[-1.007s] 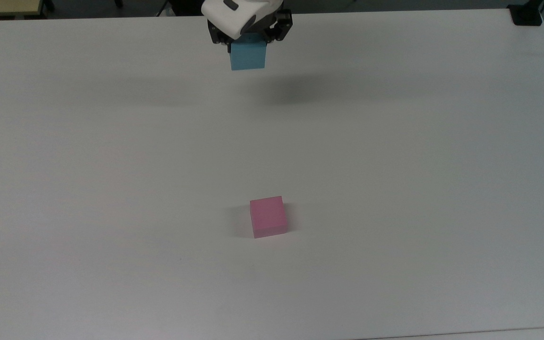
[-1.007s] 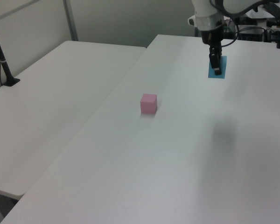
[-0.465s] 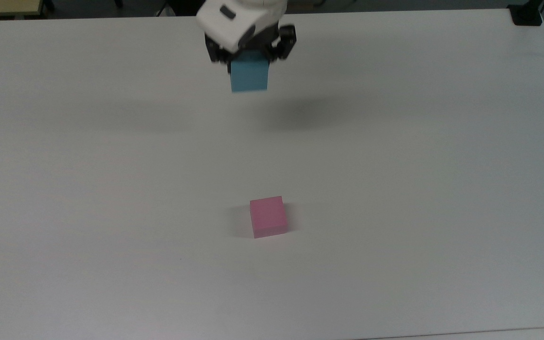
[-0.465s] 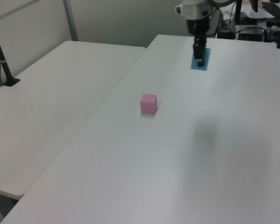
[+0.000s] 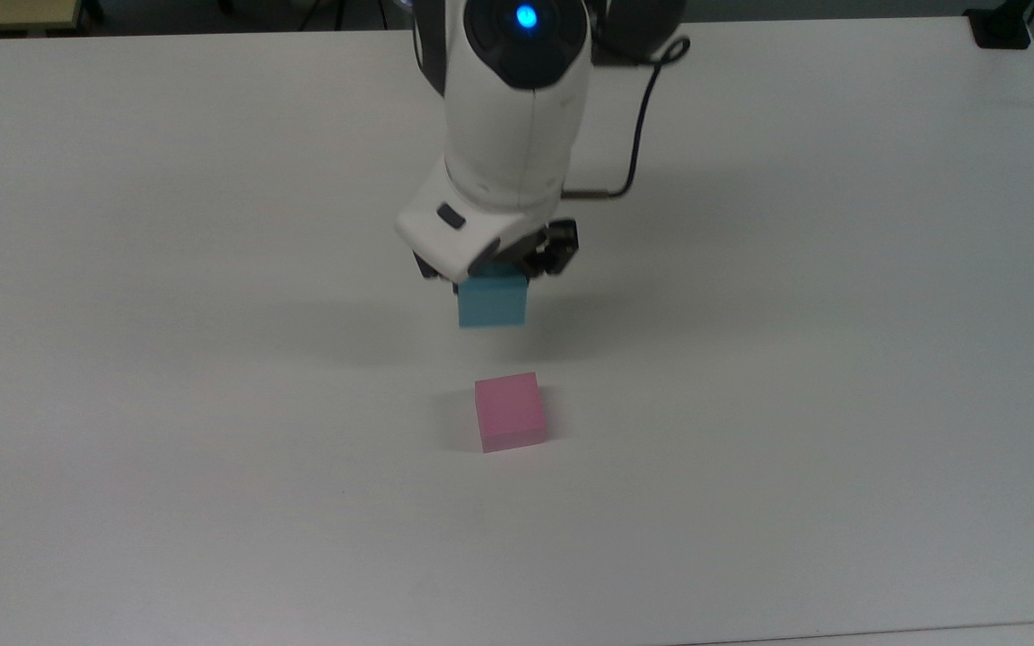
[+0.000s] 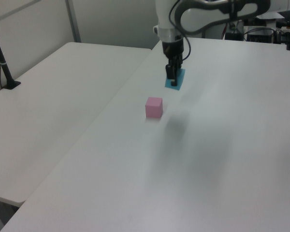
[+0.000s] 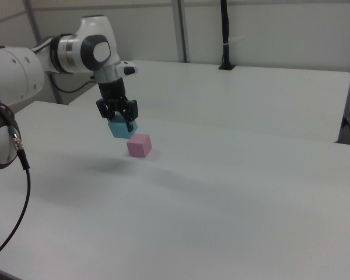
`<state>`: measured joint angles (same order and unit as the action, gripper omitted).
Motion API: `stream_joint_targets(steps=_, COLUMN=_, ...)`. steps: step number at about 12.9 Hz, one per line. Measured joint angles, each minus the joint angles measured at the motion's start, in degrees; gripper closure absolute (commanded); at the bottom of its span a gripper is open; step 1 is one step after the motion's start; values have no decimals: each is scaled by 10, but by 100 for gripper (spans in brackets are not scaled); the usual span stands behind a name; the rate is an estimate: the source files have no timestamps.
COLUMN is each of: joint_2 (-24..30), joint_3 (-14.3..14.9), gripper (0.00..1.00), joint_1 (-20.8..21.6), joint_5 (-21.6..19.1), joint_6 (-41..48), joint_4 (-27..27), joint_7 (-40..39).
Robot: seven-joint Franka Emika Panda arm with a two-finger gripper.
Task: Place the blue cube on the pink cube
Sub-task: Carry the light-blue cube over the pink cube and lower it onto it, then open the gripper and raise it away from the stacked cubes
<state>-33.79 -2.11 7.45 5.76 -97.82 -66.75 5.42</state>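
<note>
The blue cube (image 5: 492, 302) (image 6: 176, 80) (image 7: 122, 128) hangs above the white table, held in my gripper (image 5: 492, 278) (image 6: 174, 77) (image 7: 121, 119), which is shut on it. The pink cube (image 5: 508, 412) (image 6: 153, 107) (image 7: 139, 145) rests on the table (image 5: 750, 359). In the top view the blue cube is above the pink cube in the picture, a short gap apart. In the right view the blue cube floats just to the pink cube's upper left, higher than its top face.
A second white table (image 6: 53, 96) (image 7: 251, 93) adjoins this one. A black post (image 6: 2, 60) (image 7: 224, 35) stands on it. A black cable (image 5: 638, 135) trails from the arm. A dark object (image 5: 1002, 27) sits at the top view's far right corner.
My gripper has carried the blue cube from the far edge of the table toward the pink cube, down the top view and leftward in the left view. The pink cube has not moved.
</note>
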Motion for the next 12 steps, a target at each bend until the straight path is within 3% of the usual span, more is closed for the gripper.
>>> stream_joint_targets(steps=2, joint_2=-32, joint_3=24, gripper=79, joint_1=23, joint_5=0, joint_6=-52, joint_4=17, joint_7=20)
stream_joint_targets(steps=6, joint_2=-43, joint_3=31, gripper=75, joint_1=37, joint_5=0, joint_6=-101, joint_4=28, joint_7=53)
stream_joint_targets(steps=8, joint_2=-61, joint_3=46, gripper=68, joint_1=51, joint_5=0, joint_6=-123, joint_4=28, joint_7=60)
stream_joint_targets(steps=11, joint_2=-81, joint_3=56, gripper=43, joint_1=57, joint_5=0, joint_6=-156, joint_4=28, joint_7=71)
stream_joint_targets(steps=12, joint_2=-81, joint_3=56, gripper=29, joint_1=58, joint_5=0, joint_6=-156, joint_4=28, joint_7=71)
